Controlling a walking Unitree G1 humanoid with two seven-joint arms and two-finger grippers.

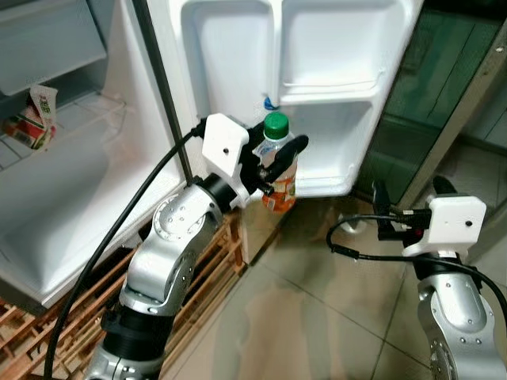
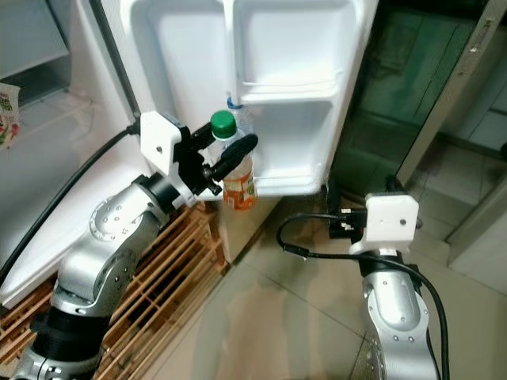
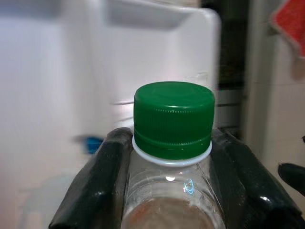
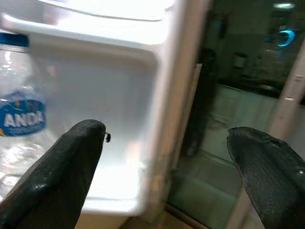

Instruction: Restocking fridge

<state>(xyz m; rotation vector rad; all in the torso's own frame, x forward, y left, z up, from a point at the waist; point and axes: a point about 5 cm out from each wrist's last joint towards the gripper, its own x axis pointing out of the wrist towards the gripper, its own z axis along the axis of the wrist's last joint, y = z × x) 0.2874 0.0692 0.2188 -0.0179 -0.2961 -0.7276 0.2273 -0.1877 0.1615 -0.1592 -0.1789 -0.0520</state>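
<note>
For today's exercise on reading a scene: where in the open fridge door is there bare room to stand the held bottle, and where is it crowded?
The lower door shelf is bare right of the water bottle; its left end is crowded. The left gripper holds the green-capped bottle there.

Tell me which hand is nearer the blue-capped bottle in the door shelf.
Left. The left hand, shut on the green-capped bottle, is right in front of the blue-capped bottle. The right hand is open, lower, beyond the door's edge.

My bottle: green cap, orange label. Fridge door white. Second bottle: blue cap and label. Floor beige tile.
</note>
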